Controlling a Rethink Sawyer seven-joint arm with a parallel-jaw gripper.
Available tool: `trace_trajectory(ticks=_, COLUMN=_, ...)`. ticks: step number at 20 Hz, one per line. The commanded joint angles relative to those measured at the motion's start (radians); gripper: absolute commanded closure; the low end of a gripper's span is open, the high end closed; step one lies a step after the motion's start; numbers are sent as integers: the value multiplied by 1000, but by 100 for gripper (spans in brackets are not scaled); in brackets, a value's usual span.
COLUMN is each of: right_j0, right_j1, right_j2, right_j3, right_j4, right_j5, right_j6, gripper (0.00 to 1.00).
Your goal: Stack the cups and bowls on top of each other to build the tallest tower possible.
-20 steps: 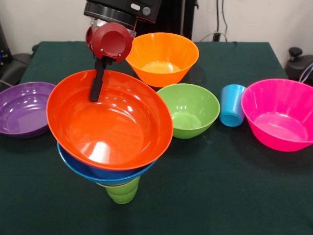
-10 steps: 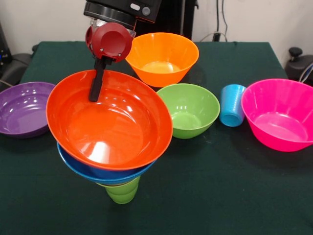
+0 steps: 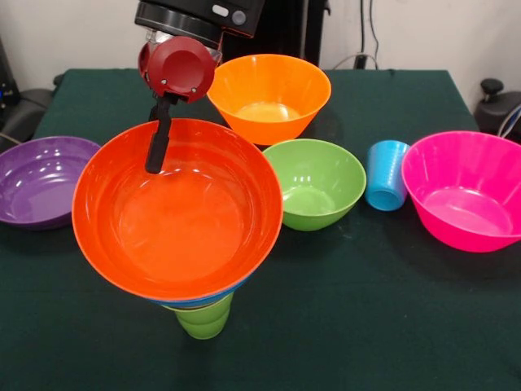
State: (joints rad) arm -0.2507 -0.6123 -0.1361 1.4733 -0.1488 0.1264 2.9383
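Front view of a dark green tabletop [image 3: 366, 326] with a partly built tower at its near left. The tower's base is a lime green cup [image 3: 203, 318], standing mouth up; upon it sits a blue bowl [image 3: 199, 300], of which only a thin edge of rim shows, and upon that a large red-orange bowl [image 3: 183, 228], mouth up and tipped toward the camera. The claw [image 3: 155, 155] hangs from the red and black arm at the far rim of the red-orange bowl, one dark finger [image 3: 156, 147] reaching down inside the bowl against its wall; the other finger is mostly hidden behind the rim, and the claw is open, no longer clamped on the rim. Loose pieces rest on the tabletop: a purple bowl [image 3: 37, 179] at the left edge, a yellow-orange bowl [image 3: 269, 94] at the far centre, a green bowl [image 3: 313, 183] just in front of it, a light blue cup [image 3: 386, 175] on its side, and a pink bowl [image 3: 464, 191] at the right.
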Motion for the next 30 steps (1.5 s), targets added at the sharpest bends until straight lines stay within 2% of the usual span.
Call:
trace_trajectory(ticks=1, right_j0=-26, right_j1=52, right_j2=89, right_j3=-22, right_j4=-15, right_j5=47, right_j6=-41, gripper=0)
trace_trajectory(ticks=15, right_j0=-34, right_j1=44, right_j2=102, right_j3=-53, right_j4=-2, right_j5=83, right_j6=-43, gripper=0)
trace_trajectory(ticks=22, right_j0=-54, right_j1=-14, right_j2=126, right_j3=-64, right_j4=11, right_j5=167, right_j6=-79, gripper=0)
trace_trajectory(ticks=30, right_j0=-62, right_j1=-31, right_j2=139, right_j3=-153, right_j4=32, right_j5=291, right_j6=-100, gripper=0)
